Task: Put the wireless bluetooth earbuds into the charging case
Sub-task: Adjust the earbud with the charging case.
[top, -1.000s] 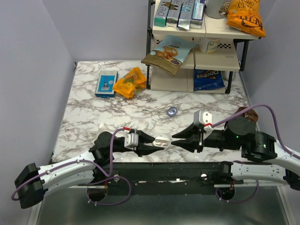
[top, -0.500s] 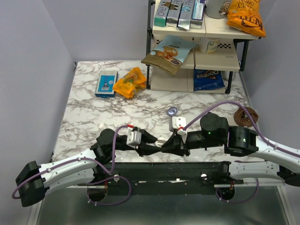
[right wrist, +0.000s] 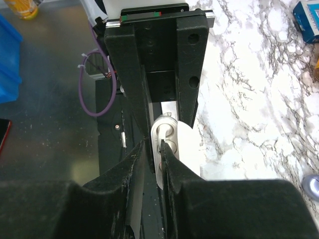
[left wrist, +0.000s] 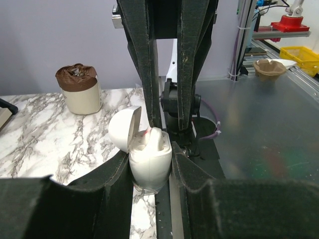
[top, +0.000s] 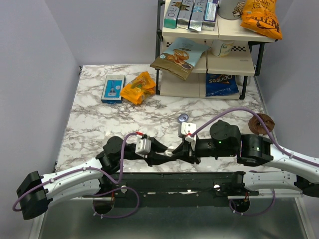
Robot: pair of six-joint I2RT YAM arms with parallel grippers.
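The charging case (left wrist: 149,162) here is white and egg-shaped, with its lid (left wrist: 123,127) hinged open. My left gripper (left wrist: 151,169) is shut on its body and holds it upright near the table's front edge (top: 171,149). My right gripper (right wrist: 153,147) is closed to a narrow gap on a white earbud (left wrist: 158,141), which sits at a socket of the case (right wrist: 167,139). Its fingers (left wrist: 192,74) come down onto the case from above. In the top view the two grippers meet tip to tip (top: 178,151). No second earbud shows.
A small round blue-lilac puck (top: 183,118) lies on the marble behind the grippers. A cup with a brown top (top: 261,122) stands at the right. A blue box (top: 113,88) and an orange packet (top: 138,87) lie at the back left, beside a snack shelf (top: 209,55).
My right gripper has swung left from an open stance about a hand's width away and closed in over the case. The left gripper has kept hold of the case.
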